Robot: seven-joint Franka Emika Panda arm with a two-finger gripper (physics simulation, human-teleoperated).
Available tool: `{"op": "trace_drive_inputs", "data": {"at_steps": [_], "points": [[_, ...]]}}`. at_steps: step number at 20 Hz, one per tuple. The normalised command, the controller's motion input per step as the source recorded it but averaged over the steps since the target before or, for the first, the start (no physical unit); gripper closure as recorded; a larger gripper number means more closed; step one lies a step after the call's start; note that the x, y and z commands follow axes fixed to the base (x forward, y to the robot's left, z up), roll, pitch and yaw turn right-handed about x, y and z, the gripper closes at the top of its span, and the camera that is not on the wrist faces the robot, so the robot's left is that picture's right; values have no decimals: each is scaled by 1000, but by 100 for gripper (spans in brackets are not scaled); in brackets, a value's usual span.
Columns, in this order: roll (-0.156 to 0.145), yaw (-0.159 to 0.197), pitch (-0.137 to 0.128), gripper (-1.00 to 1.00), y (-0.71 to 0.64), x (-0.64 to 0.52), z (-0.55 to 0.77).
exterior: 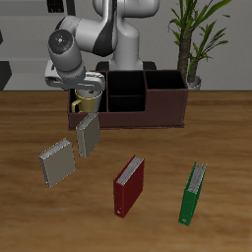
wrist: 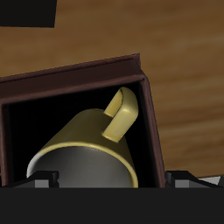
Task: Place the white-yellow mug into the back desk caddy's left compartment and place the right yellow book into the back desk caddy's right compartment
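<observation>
— Where's the mug [exterior: 85,98]?

— At the caddy [exterior: 138,110], by the table's back edge. It's in the end section, which I take for the left compartment [wrist: 31,118]. The wrist view shows it inside the dark walls, upright, handle [wrist: 123,112] toward the caddy's rim. I can't tell whether it rests on the compartment floor.

— And the claw [exterior: 90,85]?

— Right above the mug, fingers to either side of its body. I can't tell whether they pinch it or stand clear of it, because the pads are cut off at the picture's edge.

— What could go wrong?

— A mug let go while hanging may roll, or come to rest on its side. The handle sits close to the wall, so a sideways pull could hook it and shift the caddy. Lifting away with a finger caught on the rim could drag the mug back out.

— And after that?

— The book [exterior: 57,163] is the other half. It stands near the table's middle with a second one [exterior: 89,134] just beside it, farther from the caddy. A careless reach could knock that one over — or take the wrong one. The red book [exterior: 128,185] and green book [exterior: 194,192] stand well apart, toward the front edge.
</observation>
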Motion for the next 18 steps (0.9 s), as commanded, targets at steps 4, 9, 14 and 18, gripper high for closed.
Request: {"op": "trace_drive_inputs", "data": {"at_steps": [4,9,14,18], "points": [[-14,44,-86,-100,135,39,325],[-75,133,-151,-100,181,85,355],[-41,72,-121,-100,237,84,294],[-98,248,-282,-100,434,173,487]]}}
